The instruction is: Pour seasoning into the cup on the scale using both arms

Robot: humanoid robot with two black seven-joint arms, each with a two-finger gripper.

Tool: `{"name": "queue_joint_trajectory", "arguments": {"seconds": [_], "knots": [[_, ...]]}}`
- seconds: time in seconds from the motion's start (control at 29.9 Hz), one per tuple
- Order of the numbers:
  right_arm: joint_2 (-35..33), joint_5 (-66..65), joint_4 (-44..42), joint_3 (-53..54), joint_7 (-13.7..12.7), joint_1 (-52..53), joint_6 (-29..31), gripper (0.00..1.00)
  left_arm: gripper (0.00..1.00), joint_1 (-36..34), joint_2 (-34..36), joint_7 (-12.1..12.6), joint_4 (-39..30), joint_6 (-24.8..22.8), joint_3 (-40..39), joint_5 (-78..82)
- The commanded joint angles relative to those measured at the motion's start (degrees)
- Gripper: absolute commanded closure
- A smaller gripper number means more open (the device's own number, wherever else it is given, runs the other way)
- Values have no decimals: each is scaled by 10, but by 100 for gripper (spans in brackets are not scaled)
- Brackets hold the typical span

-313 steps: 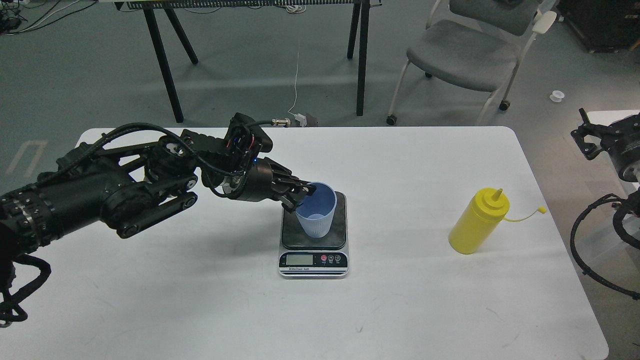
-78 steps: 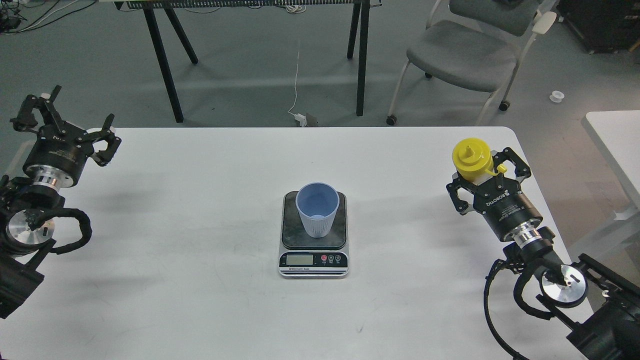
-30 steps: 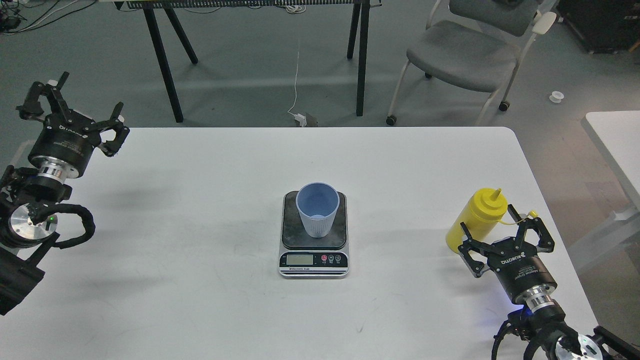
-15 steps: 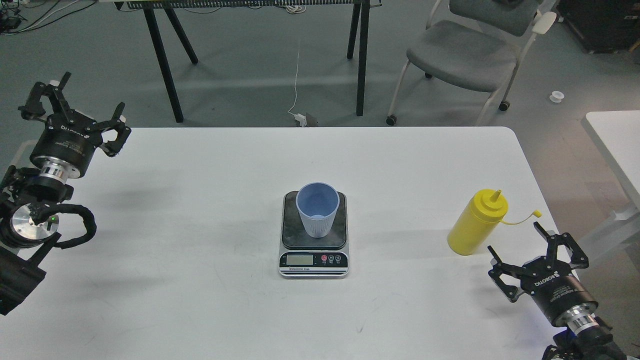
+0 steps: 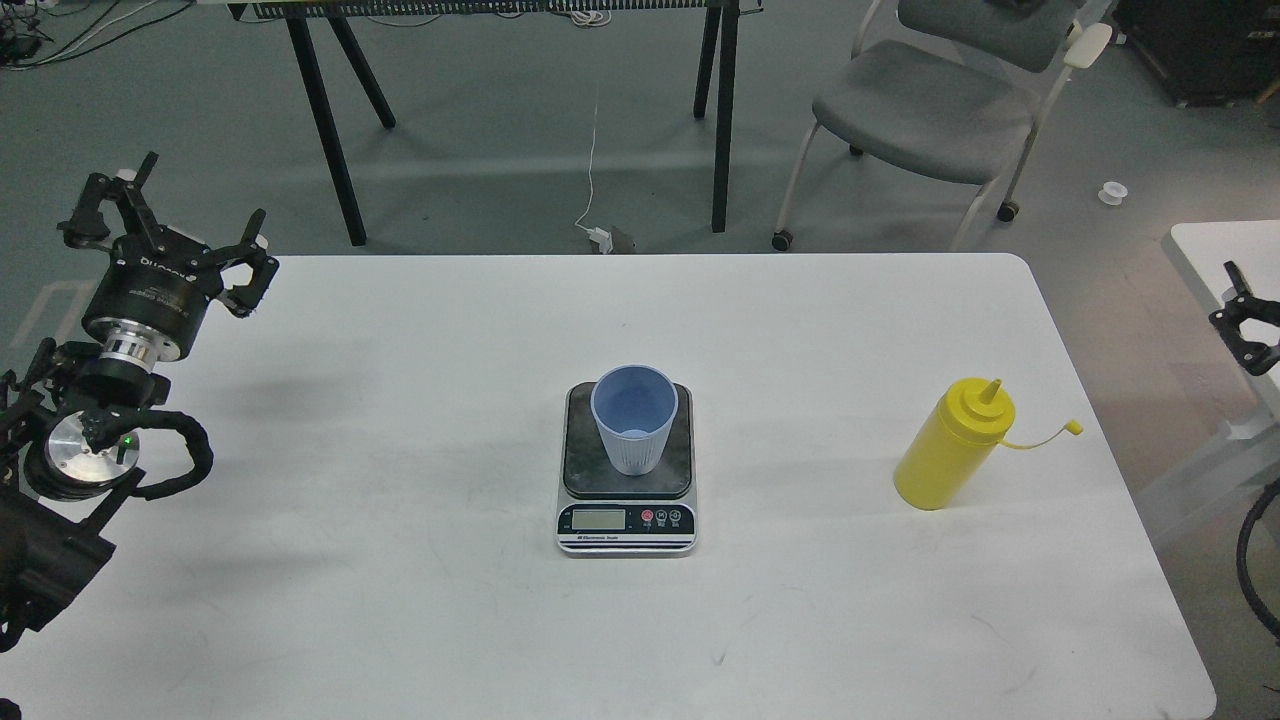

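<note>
The light blue ribbed cup (image 5: 633, 420) stands upright on the dark plate of the scale (image 5: 627, 520) at the table's middle. The yellow seasoning bottle (image 5: 955, 445) stands upright on the table to the right, its nozzle uncovered and its tethered cap (image 5: 1073, 427) hanging out to the right. My left gripper (image 5: 175, 225) is open and empty over the table's far left corner, well away from the cup. Of my right gripper (image 5: 1245, 325) only one finger shows at the right frame edge, off the table and apart from the bottle.
The white table (image 5: 400, 600) bears only the scale, cup and bottle. A second white table (image 5: 1215, 245) lies at the right edge. A grey chair (image 5: 930, 100) and black table legs (image 5: 330, 130) stand on the floor behind.
My right gripper has let go of the bottle, which stands on the table, and has drawn back to the right frame edge. My left gripper has shifted slightly right.
</note>
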Motion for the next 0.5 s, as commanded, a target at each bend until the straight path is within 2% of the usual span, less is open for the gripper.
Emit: {"name": "queue_joint_trajectory", "arguments": {"seconds": [0.0, 0.2, 0.3, 0.47], "knots": [[48, 2, -86, -37, -24, 105, 0, 1, 1, -1, -3, 0, 0, 0, 0, 0], [163, 1, -259, -70, -30, 231, 0, 1, 1, -7, -18, 0, 7, 0, 0, 1], [193, 2, -276, -91, -29, 253, 0, 1, 1, -10, -16, 1, 7, 0, 0, 1], [198, 6, -275, -87, -28, 251, 0, 1, 1, -29, -14, 1, 7, 0, 1, 1]]}}
